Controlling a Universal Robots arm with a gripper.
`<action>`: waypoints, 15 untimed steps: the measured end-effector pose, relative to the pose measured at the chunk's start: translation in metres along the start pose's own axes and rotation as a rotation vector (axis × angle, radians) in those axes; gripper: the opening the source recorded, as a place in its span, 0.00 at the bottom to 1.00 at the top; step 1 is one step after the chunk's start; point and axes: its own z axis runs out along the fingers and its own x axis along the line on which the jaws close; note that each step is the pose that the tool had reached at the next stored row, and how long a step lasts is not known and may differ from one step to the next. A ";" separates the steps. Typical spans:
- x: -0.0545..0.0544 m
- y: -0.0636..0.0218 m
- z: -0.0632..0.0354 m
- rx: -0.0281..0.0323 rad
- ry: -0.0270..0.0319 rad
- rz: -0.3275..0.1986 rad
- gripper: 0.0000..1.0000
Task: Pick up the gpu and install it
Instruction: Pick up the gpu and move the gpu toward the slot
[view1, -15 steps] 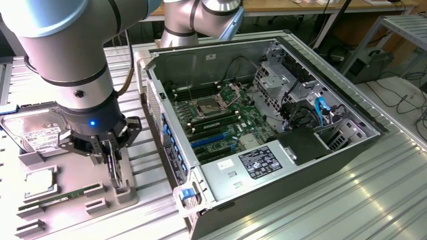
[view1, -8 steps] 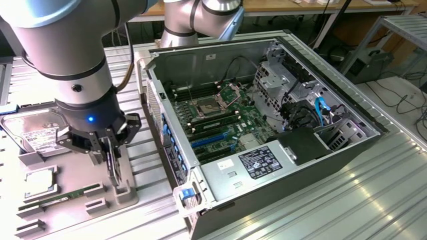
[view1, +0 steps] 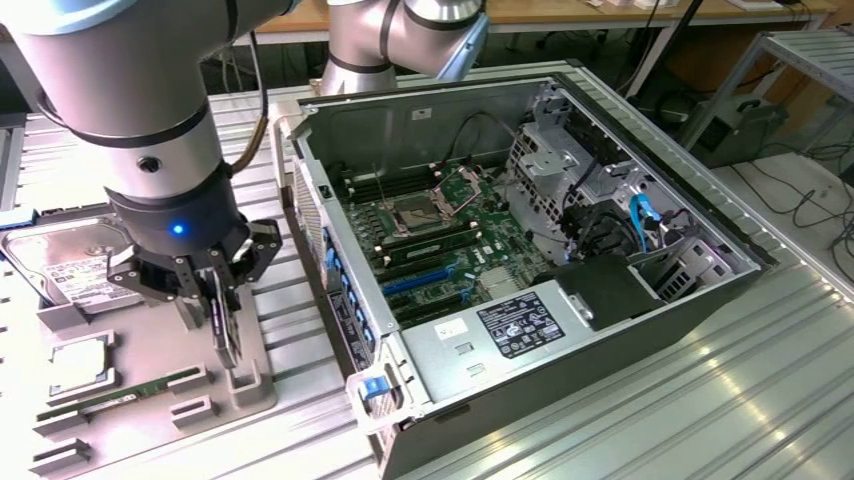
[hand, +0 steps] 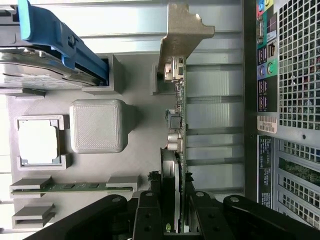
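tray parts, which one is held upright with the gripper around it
The gpu, the black card with the silvery bracket, upright, clamped in the gripper. The hard drive, cpu and RAM stick sit apart, untouched.

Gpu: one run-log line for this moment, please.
gripper: shut on thin black gpu card with silvery bracket | card: held above grey parts tray | open computer case: card not installed

Ribbed table (view1: 641, 425): tray (view1: 158, 347), computer case (view1: 667, 330).
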 end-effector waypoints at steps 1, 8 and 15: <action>0.000 0.0000 -0.0019 0.0001 0.0001 0.000 0.27; 0.000 0.0000 -0.0121 0.0000 0.0000 0.000 0.27; -0.001 0.0000 -0.0220 0.0001 0.0001 0.000 0.27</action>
